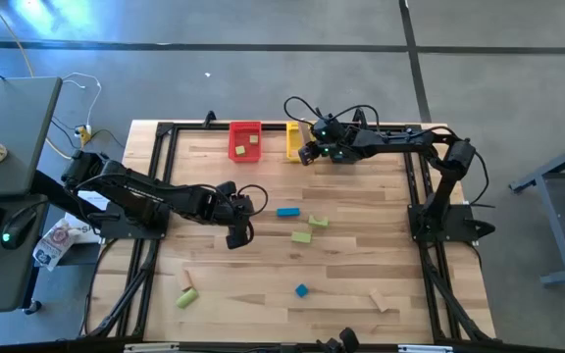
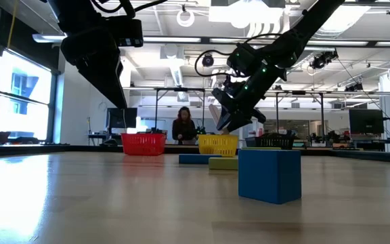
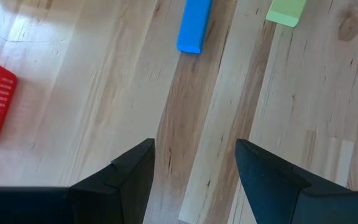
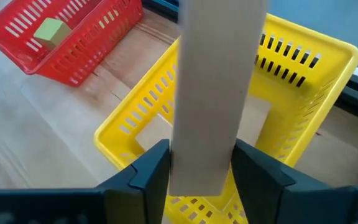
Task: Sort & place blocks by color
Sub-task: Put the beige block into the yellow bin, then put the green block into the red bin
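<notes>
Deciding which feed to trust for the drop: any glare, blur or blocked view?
Low view: backlit windows, sheen on the table, blue cube looms large. Right wrist view: tan bar hides much of the yellow bin. High view: even light, blocks tiny.
</notes>
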`<action>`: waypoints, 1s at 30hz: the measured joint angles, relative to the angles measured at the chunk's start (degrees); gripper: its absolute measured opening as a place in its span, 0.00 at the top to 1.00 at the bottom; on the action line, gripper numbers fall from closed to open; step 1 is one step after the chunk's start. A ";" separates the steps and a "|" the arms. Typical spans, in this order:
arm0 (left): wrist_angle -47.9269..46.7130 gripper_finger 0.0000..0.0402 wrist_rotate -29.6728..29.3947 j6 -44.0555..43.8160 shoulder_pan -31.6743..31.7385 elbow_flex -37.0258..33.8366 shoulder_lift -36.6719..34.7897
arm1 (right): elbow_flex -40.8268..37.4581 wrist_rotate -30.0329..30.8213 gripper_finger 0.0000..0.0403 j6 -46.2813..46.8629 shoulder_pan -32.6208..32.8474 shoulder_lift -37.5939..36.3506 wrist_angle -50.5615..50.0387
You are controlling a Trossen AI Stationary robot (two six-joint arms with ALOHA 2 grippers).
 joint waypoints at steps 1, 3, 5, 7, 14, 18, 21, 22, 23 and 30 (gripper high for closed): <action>0.00 0.49 0.00 0.00 -0.02 0.00 0.00 | 0.00 0.10 0.61 -0.27 0.00 0.00 0.04; -0.06 0.49 0.00 0.00 -0.02 0.00 0.00 | 0.00 1.08 0.57 -0.38 0.02 0.00 0.06; -0.18 0.49 0.00 0.00 -0.07 0.00 0.00 | 0.00 2.42 0.55 -0.38 0.01 -0.01 0.06; -0.26 0.49 -0.02 0.00 -0.50 0.00 0.00 | 0.00 2.77 0.53 -0.38 0.00 -0.02 0.08; -1.57 0.49 0.00 -0.38 -4.18 0.00 0.00 | 0.00 1.23 0.53 -0.38 -0.09 -0.74 0.19; -4.34 0.49 0.00 -3.70 -6.84 0.00 0.00 | 0.00 -0.86 0.53 -0.38 0.13 -2.59 0.58; -6.94 0.49 0.02 -7.17 -8.99 0.00 0.00 | 0.02 -1.89 0.53 -0.38 0.92 -4.54 0.63; -7.81 0.49 0.19 -8.52 -9.72 0.00 0.00 | 0.03 -2.21 0.53 -0.38 1.40 -5.13 0.65; -8.71 0.49 0.41 -9.79 -10.45 0.00 0.00 | 0.04 -2.52 0.53 -0.38 1.89 -5.72 0.65; -12.29 0.49 2.77 -17.42 -15.34 0.00 0.00 | 0.07 -2.90 0.53 -0.53 7.34 -9.32 0.48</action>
